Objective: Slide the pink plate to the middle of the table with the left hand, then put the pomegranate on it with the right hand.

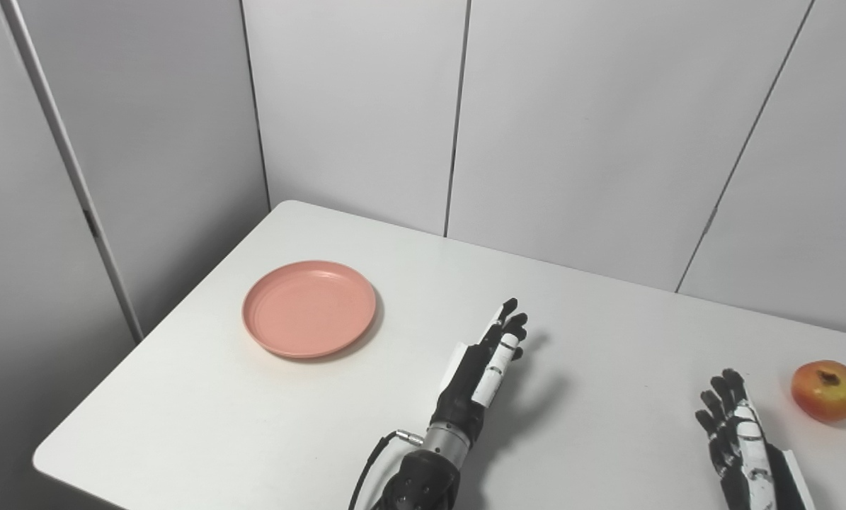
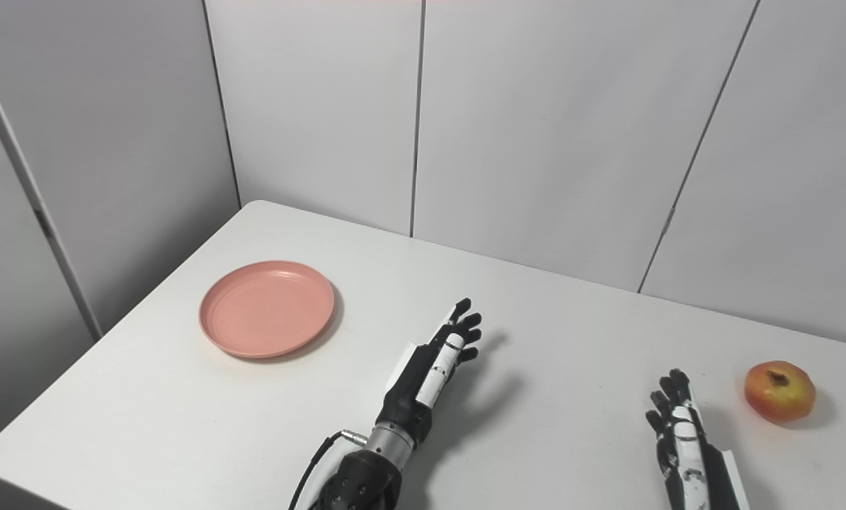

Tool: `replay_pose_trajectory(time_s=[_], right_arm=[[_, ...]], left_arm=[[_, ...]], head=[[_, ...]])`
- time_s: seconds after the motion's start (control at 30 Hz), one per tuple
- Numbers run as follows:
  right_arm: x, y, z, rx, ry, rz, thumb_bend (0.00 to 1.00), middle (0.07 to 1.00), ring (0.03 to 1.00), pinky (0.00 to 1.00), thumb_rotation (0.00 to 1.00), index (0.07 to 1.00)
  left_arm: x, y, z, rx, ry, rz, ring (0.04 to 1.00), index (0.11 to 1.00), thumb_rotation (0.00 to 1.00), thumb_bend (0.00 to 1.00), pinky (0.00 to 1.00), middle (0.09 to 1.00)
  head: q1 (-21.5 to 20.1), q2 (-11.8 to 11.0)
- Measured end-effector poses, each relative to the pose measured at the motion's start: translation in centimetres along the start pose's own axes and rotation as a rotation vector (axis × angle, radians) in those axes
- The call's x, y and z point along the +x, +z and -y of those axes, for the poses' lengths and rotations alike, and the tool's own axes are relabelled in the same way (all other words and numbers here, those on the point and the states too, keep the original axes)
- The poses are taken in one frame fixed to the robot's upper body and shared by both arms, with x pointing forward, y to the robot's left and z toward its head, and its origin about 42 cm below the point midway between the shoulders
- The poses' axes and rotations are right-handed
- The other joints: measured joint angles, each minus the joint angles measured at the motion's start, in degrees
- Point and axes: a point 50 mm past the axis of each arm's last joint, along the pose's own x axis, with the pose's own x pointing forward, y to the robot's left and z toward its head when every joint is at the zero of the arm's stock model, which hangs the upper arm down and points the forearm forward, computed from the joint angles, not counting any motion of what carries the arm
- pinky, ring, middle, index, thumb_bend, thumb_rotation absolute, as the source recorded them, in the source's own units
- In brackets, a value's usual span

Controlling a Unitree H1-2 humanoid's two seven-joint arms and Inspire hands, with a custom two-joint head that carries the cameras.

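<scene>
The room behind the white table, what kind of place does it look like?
Probably a lab or test booth, not a home: plain grey wall panels enclose a bare white table holding only a round pink plate and a red-yellow pomegranate.

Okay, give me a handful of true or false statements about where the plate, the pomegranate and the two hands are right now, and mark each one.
1. The pink plate is empty. True.
2. The pomegranate sits on the plate. False: it lies on the white table at the far right, well apart from the plate.
3. The left hand is touching the plate. False: it is to the right of the plate, with bare table between them.
4. The right hand holds nothing. True: its fingers are apart and the pomegranate lies just beyond it, to its right.
5. The plate is on the left part of the table. True.
</scene>
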Motion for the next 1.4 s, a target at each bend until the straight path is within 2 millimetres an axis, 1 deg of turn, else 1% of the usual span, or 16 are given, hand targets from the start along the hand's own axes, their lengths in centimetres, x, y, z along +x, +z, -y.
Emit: replay_pose_trajectory(time_s=[0.1, 0.27, 0.33, 0.53, 0.7, 0.83, 1.1, 1.3, 1.4], right_arm=[[0.0, 0.1, -0.2, -0.002, 0.004, 0.002, 0.02, 1.000, 1.000, 1.00, 1.00, 1.000], [0.0, 0.2, -0.3, -0.007, 0.003, 0.006, 0.01, 1.000, 1.000, 1.00, 1.00, 1.000], [0.0, 0.2, -0.3, -0.009, 0.002, 0.005, 0.01, 1.000, 1.000, 1.00, 1.00, 1.000], [0.0, 0.2, -0.4, -0.008, 0.006, -0.001, 0.03, 1.000, 1.000, 1.00, 1.00, 1.000], [0.0, 0.1, -0.5, -0.009, 0.007, -0.003, 0.02, 1.000, 1.000, 1.00, 1.00, 1.000], [0.0, 0.1, -0.7, -0.006, 0.007, -0.002, 0.01, 1.000, 1.000, 1.00, 1.00, 1.000], [0.1, 0.1, -0.7, -0.006, 0.009, -0.004, 0.02, 1.000, 1.000, 1.00, 1.00, 1.000], [0.1, 0.1, -0.6, -0.007, 0.009, -0.004, 0.02, 1.000, 1.000, 1.00, 1.00, 1.000], [0.1, 0.1, -0.6, -0.006, 0.008, -0.004, 0.02, 1.000, 1.000, 1.00, 1.00, 1.000]], left_arm=[[0.0, 0.4, -0.1, -0.001, -0.001, 0.013, 0.938, 0.956, 1.00, 0.37, 0.91, 0.948], [-0.5, 0.8, -0.6, -0.008, 0.000, 0.025, 0.935, 0.947, 1.00, 0.35, 0.92, 0.946], [-0.7, 0.9, -0.8, -0.011, 0.003, 0.025, 0.930, 0.943, 1.00, 0.35, 0.90, 0.945], [-0.9, 1.5, -2.9, 0.009, 0.023, 0.033, 0.940, 0.954, 1.00, 0.41, 0.92, 0.956], [-0.5, 4.0, -4.5, 0.043, 0.039, 0.110, 0.934, 0.952, 1.00, 0.44, 0.92, 0.948], [0.1, 6.3, -5.5, 0.064, 0.051, 0.160, 0.929, 0.945, 1.00, 0.44, 0.93, 0.940], [0.3, 9.9, -7.2, 0.036, 0.090, 0.232, 0.938, 0.943, 1.00, 0.43, 0.93, 0.947], [0.8, 10.9, -9.0, 0.013, 0.128, 0.266, 0.954, 0.952, 1.00, 0.45, 0.94, 0.956], [0.9, 11.4, -9.9, 0.008, 0.145, 0.280, 0.938, 0.938, 1.00, 0.45, 0.93, 0.943]], head=[[0.09, -0.09], [0.44, -0.18], [0.62, -0.26], [0.62, -0.35], [0.44, -0.35], [0.53, -0.53], [1.06, -0.70], [1.50, -0.70], [1.67, -0.88]])
